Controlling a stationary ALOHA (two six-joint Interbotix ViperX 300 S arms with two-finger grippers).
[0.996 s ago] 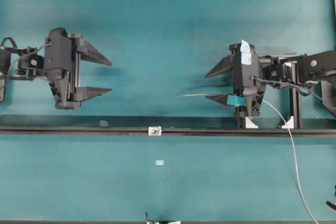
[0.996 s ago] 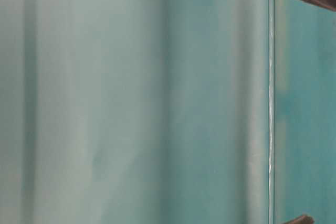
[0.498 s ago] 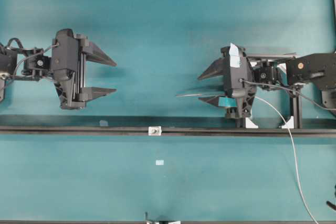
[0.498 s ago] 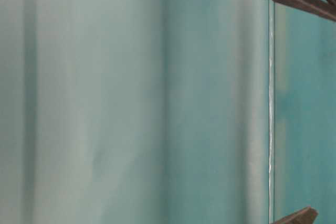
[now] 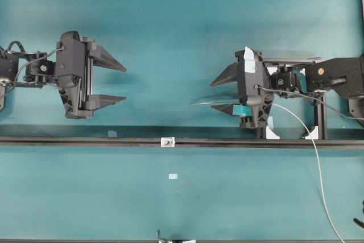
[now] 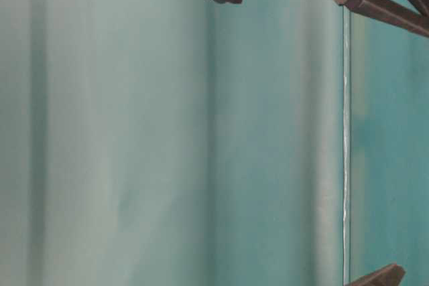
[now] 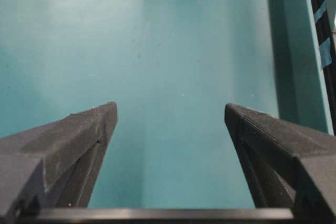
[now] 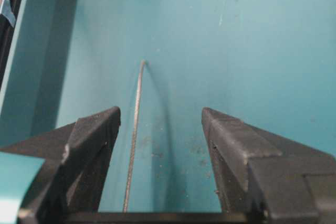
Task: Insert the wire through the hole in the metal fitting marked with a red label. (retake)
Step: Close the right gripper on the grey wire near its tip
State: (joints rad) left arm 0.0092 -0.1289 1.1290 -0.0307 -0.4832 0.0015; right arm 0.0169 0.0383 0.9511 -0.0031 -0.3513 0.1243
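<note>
Nothing is threaded yet: the thin silver-grey wire (image 8: pixel 134 135) lies loose between the spread right claw (image 5: pixel 223 92) fingers (left claw (image 5: pixel 112 81) equally spread, empty), while the tiny silver metal fitting (image 5: pixel 167 141) waits at seven o'clock on the black rail.

Teal table surface (image 5: pixel 182 27) crossed by a long straight black rail (image 5: pixel 85 140), lying just beside both pincers, with a small pale tag (image 5: pixel 173 176) beyond the rail.
</note>
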